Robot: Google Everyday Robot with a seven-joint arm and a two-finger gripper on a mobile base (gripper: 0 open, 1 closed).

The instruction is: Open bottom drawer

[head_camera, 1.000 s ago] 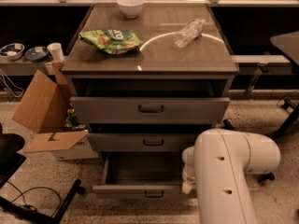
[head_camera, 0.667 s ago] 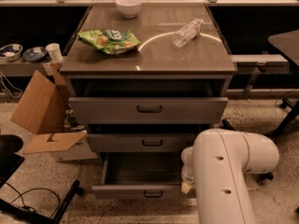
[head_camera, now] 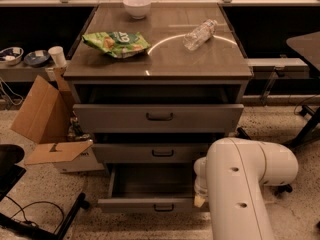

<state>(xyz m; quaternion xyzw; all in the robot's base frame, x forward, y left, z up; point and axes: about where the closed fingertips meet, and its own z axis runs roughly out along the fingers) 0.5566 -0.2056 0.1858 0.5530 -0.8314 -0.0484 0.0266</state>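
The claw [head_camera: 199, 200] was almost fully hidden behind the white arm [head_camera: 245, 184], low at the right end of the bottom drawer [head_camera: 145, 205]. Whether it was open or closed, I could not tell.

Compared with one second before, the front of the bottom drawer had stayed where it was. It stood well out from under the middle drawer [head_camera: 135, 153], with its plain grey inside visible, and its small dark handle [head_camera: 164, 207] was free.

In my judgement the pull was nearly or completely finished, and only releasing and retreating was left.

On the counter [head_camera: 165, 64] the chip bag [head_camera: 116, 43], the bottle [head_camera: 199, 34] and the bowl [head_camera: 137, 6] lay as before.
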